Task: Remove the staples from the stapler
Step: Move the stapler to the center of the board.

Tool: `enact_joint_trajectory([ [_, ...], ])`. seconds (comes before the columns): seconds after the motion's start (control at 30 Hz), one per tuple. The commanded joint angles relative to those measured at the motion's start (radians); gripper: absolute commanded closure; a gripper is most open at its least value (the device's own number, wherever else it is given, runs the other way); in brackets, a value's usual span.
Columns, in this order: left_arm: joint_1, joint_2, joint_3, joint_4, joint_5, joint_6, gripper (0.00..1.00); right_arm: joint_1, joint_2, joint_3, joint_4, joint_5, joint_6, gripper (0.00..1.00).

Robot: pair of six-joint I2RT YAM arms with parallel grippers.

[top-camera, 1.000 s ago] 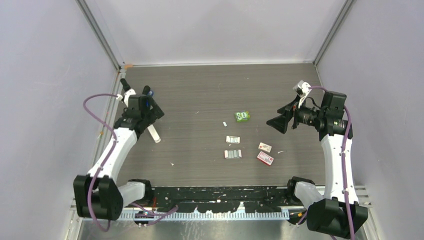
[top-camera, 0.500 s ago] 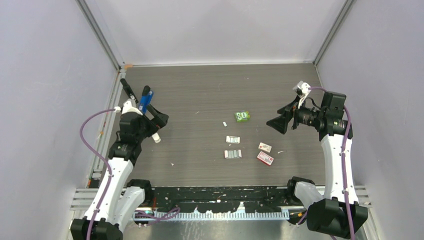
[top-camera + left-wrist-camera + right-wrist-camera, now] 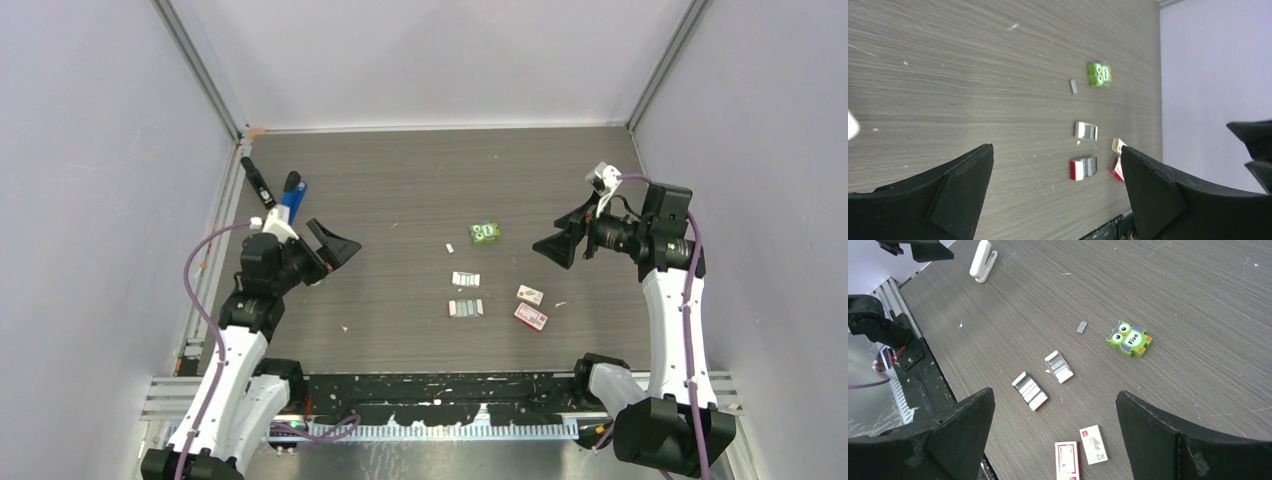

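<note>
Staples [image 3: 1081,327] near green owl [image 3: 1129,338], red-white boxes [image 3: 1093,444]

Silvery-grey ribbed strips of joined metal staples [image 3: 1059,366] lie flat, side by side, in a small open tray just right of the table's middle. A second batch of strips [image 3: 1029,388] lies the same way in a tray just nearer. One short loose grey strip [image 3: 1081,327] lies flat slightly farther back, and a white plastic stapler [image 3: 982,260] lies well apart on the left.

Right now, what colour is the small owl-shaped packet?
The packet is mostly green; clearest in right wrist view.
</note>
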Motion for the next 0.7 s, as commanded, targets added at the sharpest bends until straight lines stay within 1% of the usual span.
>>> enact_joint_trajectory([
  [0.0,-0.055,-0.006,-0.019,0.058,0.081,-0.018,0.00,-0.001,-0.008,0.006,-0.056,-0.071,-0.110,0.05],
  [0.3,-0.242,-0.026,-0.023,0.045,-0.031,-0.010,0.01,0.001,0.007,0.010,-0.038,-0.042,-0.059,0.05],
  [0.53,-0.326,-0.008,-0.019,0.027,-0.058,-0.003,0.02,0.001,-0.005,0.012,-0.041,-0.037,-0.054,0.05],
  [0.67,-0.391,0.001,-0.023,0.031,-0.109,-0.005,0.02,0.002,-0.003,0.012,-0.045,-0.037,-0.054,0.04],
])
